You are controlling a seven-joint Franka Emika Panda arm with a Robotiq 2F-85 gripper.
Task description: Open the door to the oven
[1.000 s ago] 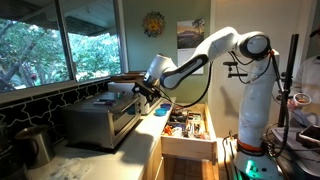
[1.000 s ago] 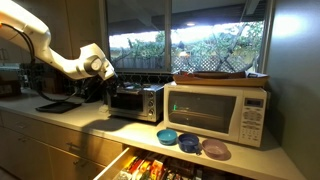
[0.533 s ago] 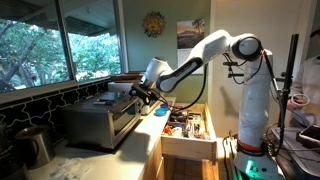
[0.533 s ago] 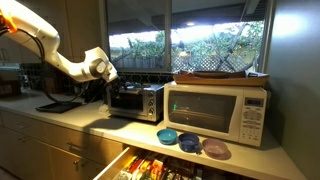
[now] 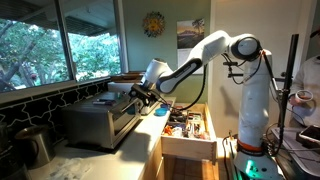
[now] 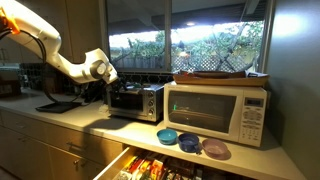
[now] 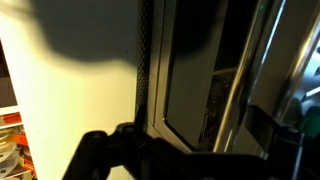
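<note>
The silver oven point(image 5: 100, 120) stands on the counter by the window; it also shows in an exterior view point(image 6: 135, 101). Its door point(image 7: 190, 80), dark glass in a metal frame, fills the wrist view, with the bar handle point(image 7: 236, 85) running along one edge. The door looks shut against the oven front. My gripper point(image 7: 190, 150) is open at the door's handle edge, as both exterior views show point(image 5: 141, 93) point(image 6: 108, 84). One dark finger point(image 7: 105, 150) lies to one side of the handle and the other on the far side. I cannot tell whether they touch it.
A white microwave point(image 6: 220, 112) with a wooden board on top stands beside the oven. Coloured bowls point(image 6: 190, 142) sit on the counter before it. An open drawer point(image 5: 187, 128) full of items juts out below the counter edge. A dark pot point(image 5: 35, 145) stands nearby.
The arm shifted slightly and the gripper came a little lower and closer to the door's handle edge about a second ago. It has held still since half a second ago.
</note>
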